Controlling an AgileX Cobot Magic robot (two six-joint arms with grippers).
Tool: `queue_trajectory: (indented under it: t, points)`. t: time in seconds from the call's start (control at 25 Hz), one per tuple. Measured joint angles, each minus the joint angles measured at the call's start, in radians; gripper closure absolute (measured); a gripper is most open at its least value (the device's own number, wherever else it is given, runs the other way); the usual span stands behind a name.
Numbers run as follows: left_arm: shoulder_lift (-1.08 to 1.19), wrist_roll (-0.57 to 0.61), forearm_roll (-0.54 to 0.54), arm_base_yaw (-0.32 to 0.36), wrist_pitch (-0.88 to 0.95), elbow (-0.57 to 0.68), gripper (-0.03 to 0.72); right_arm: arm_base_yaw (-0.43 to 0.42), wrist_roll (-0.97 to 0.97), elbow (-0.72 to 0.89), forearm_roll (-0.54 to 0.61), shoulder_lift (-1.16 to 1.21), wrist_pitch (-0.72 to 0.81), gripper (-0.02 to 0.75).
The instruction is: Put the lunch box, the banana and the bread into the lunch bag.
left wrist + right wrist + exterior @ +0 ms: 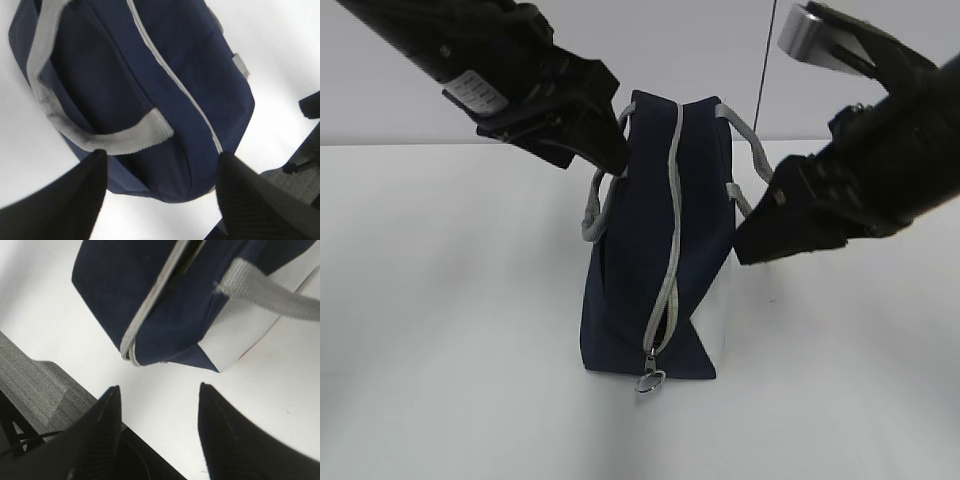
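The navy lunch bag (650,250) stands mid-table, its grey zipper running down to a metal ring pull (651,381) at the near bottom. It has a white panel (715,315) on its right side. My left gripper (612,165) is open and empty at the bag's upper left, by the grey left handle (593,215). In the left wrist view (162,167) its jaws straddle the end of the bag (150,75). My right gripper (752,240) is open and empty just right of the bag; the right wrist view (159,396) shows it apart from the bag (125,285). Lunch box, banana and bread are out of view.
The white table (440,330) spreads all round the bag. Its near edge meets grey flooring (35,385) in the right wrist view. The right handle (748,150) loops out toward my right arm. A thin dark cable (767,70) hangs behind.
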Motion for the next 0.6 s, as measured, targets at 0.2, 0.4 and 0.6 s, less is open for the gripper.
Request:
queue_trajectory:
  t: [0.2,0.4,0.6]
  points:
    - [-0.088,0.040,-0.001,-0.013,-0.083,0.170,0.222,0.000,-0.152,0.194,0.105,-0.097,-0.086,0.368]
    - [-0.192,0.084,-0.002,-0.013,-0.147,0.309,0.239,0.000,-0.504,0.366,0.373,-0.131,-0.122,0.368]
    - [-0.238,0.092,-0.003,-0.013,-0.163,0.339,0.253,0.002,-1.034,0.504,0.577,-0.131,-0.110,0.368]
